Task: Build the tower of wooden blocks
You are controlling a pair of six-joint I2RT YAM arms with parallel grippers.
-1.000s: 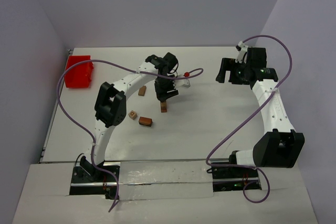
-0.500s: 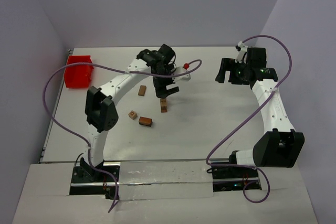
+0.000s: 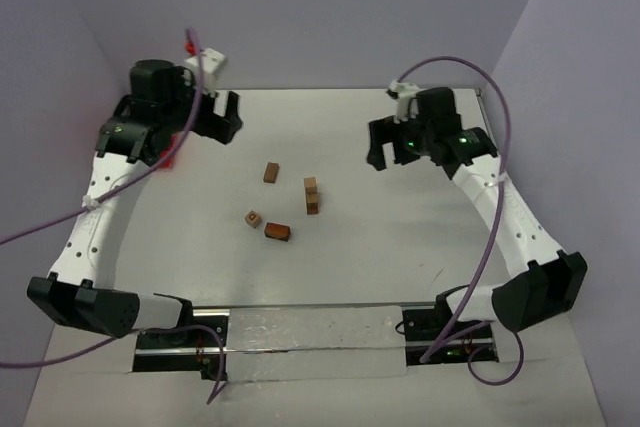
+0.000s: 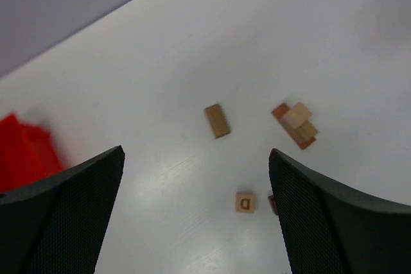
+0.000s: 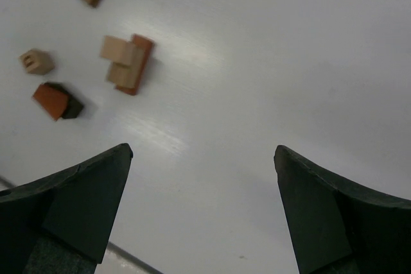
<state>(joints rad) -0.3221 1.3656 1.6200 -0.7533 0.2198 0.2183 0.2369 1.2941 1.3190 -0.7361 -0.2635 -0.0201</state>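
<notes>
The wood block tower point(image 3: 312, 195) is a short stack of tan and reddish-brown blocks near the table's middle; it also shows in the left wrist view point(image 4: 295, 123) and the right wrist view point(image 5: 126, 63). My left gripper point(image 3: 220, 119) hangs open at the far left back, well away from the tower, with nothing between its fingers point(image 4: 196, 155). My right gripper point(image 3: 385, 152) is open and empty to the right of the tower point(image 5: 202, 149). Neither gripper touches a block.
Loose blocks lie left of the tower: a tan cuboid point(image 3: 271, 173), a small lettered cube point(image 3: 253, 218) and a reddish-brown block with a dark side. The red tray point(image 4: 22, 152) sits at the back left, mostly hidden behind the left arm.
My left gripper opened above the tower, and the arm swung far back to the left. The right gripper shifted left toward the middle of the table.
</notes>
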